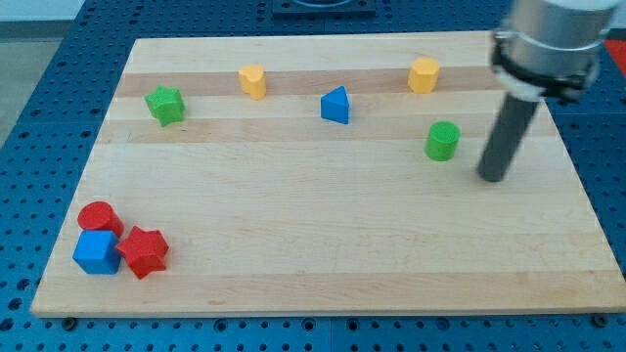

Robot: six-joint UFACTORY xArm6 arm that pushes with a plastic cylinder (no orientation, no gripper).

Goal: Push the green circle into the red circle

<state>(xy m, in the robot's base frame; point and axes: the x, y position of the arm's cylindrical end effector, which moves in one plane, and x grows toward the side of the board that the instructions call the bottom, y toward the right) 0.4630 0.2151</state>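
A: Where is my tip (494, 178)?

B: On the wooden board (323, 244), at the view's right, just beside the green circle block (442, 140) on its right and a little lower, apart from it as far as this angle shows. It is a bare dark rod, no claw to open or close.

A: And the red circle block (98, 216)?

B: Far off at the view's bottom left, touching the blue cube (96, 252), with the red star block (145, 251) beside them.

A: The rest?

B: Along the top: a green star block (165, 105), a yellow block (252, 81), a blue triangular block (335, 106), and a yellow hexagonal block (423, 74).
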